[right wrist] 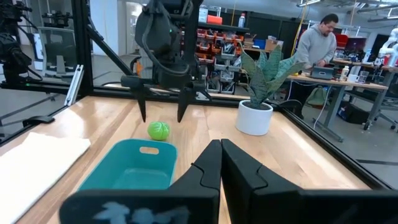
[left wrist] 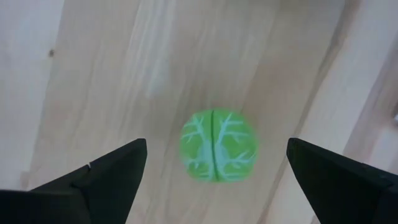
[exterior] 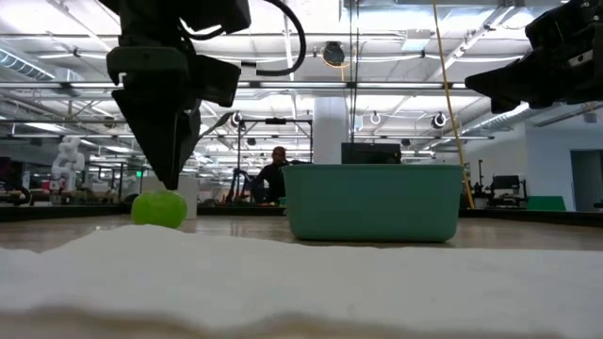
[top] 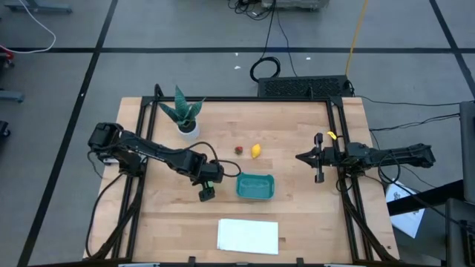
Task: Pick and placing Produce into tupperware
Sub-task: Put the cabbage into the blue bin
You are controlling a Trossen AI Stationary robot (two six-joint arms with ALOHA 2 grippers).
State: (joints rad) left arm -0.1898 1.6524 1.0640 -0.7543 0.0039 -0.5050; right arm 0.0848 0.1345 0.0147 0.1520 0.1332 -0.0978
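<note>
Left of centre on the desk (top: 297, 215): left gripper (top: 206, 194), fingers spread wide, above the green ball (left wrist: 218, 145).
Green ball: on the desk, just left of the tub (top: 255, 187).
Tub: centre frame.
Lemon (top: 255, 151), red piece (top: 239, 150): above the tub.
Right gripper (top: 300, 157): right side, fingers together, holding nothing.

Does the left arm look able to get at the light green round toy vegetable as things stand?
Probably yes. The left hand hangs open right above the light green round toy vegetable, which lies on bare wood between its fingers, with nothing in the way.
</note>
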